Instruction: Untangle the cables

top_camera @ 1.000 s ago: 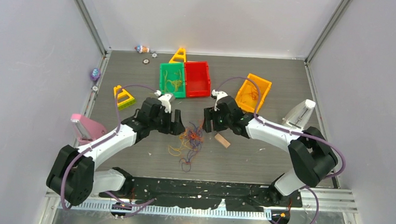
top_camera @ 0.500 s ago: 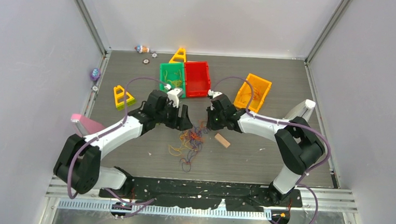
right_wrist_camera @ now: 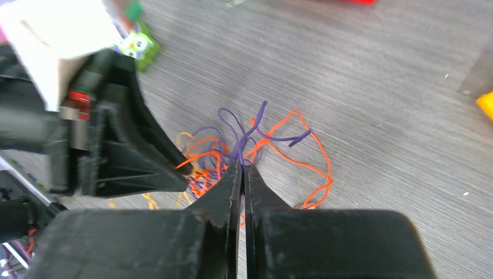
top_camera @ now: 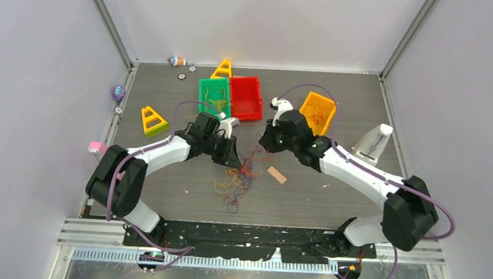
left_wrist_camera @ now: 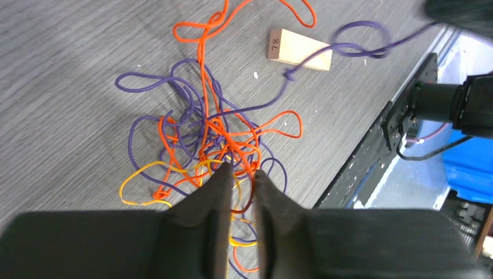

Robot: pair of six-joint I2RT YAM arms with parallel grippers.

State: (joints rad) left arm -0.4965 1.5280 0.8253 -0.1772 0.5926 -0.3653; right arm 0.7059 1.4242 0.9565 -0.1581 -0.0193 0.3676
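Observation:
The cables [top_camera: 238, 176] lie in one tangled heap of orange, purple and yellow strands mid-table. My left gripper [top_camera: 233, 158] is at the heap's left rear edge. In the left wrist view its jaws [left_wrist_camera: 241, 171] stand a narrow gap apart over the tangle [left_wrist_camera: 215, 131], and orange and yellow strands run through that gap. My right gripper [top_camera: 264, 144] hangs just right of the heap. In the right wrist view it [right_wrist_camera: 242, 166] is shut on a purple cable [right_wrist_camera: 247, 131], which rises from its tips above the tangle.
A small wooden block [top_camera: 276, 175] lies right of the heap. Green [top_camera: 215, 99], red [top_camera: 245, 98] and orange [top_camera: 316, 113] bins stand behind. Yellow triangle pieces [top_camera: 153, 119] sit at the back left, a white object [top_camera: 373, 143] at the right.
The right gripper shut on a purple cable and rose straight up. The left gripper moved right onto the heap and its jaws narrowed.

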